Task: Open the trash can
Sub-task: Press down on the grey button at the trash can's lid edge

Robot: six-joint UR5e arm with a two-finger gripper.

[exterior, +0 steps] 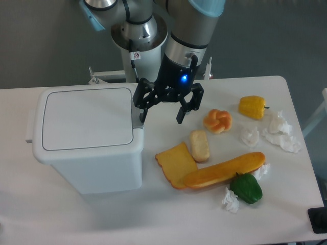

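Note:
The trash can [89,143] is a large white bin on the left of the table, its flat lid [87,118] down. Its grey push-button tab [136,120] sits on the lid's right edge and is partly covered by a finger. My gripper [161,115] hangs open just right of the can. One fingertip [142,114] is over the grey tab, and whether it touches cannot be told. Nothing is between the fingers.
Right of the can lie a toast slice [176,163], a small bread roll [200,145], a long baguette [225,170], a twisted bun [217,120], a yellow pepper [252,106], a green pepper [246,188] and crumpled tissues [278,131]. The robot base [138,43] stands behind.

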